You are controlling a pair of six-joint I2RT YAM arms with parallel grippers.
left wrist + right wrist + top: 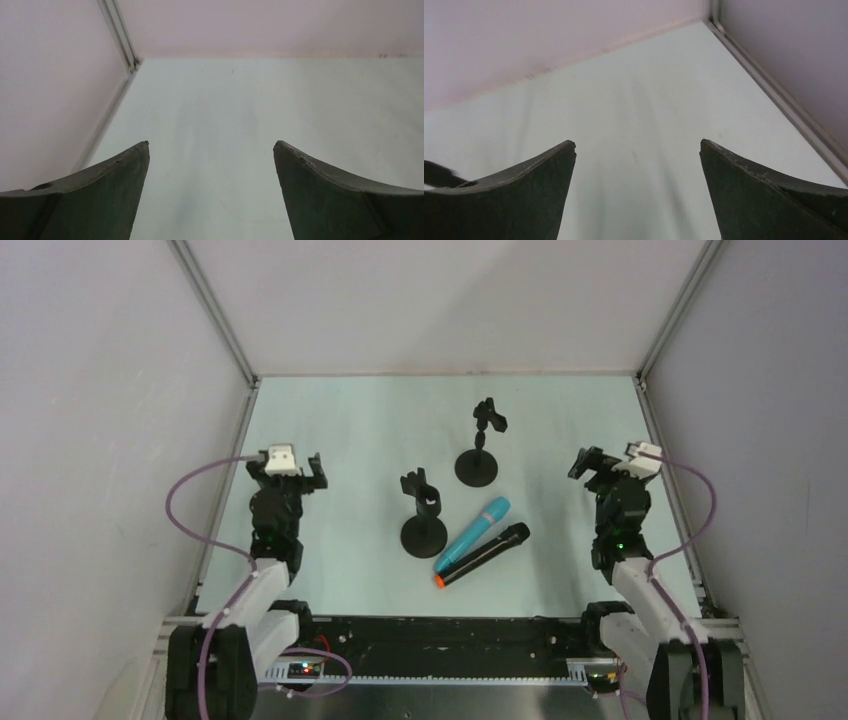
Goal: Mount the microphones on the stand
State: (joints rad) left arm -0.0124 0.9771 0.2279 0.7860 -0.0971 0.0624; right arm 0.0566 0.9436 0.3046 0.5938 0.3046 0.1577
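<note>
While mics [474, 533] [485, 553] lie by near stand [423, 523], hands [211, 150] [638, 147] gape.

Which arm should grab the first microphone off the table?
Right, likely. The turquoise-blue handheld microphone and black microphone with orange-red end cap lie right of centre, nearer the right arm's open fingers; the near black round-based stand sits between them and the left arm.

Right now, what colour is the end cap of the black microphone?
The end cap is orange-red; top external view shows it best.
</note>
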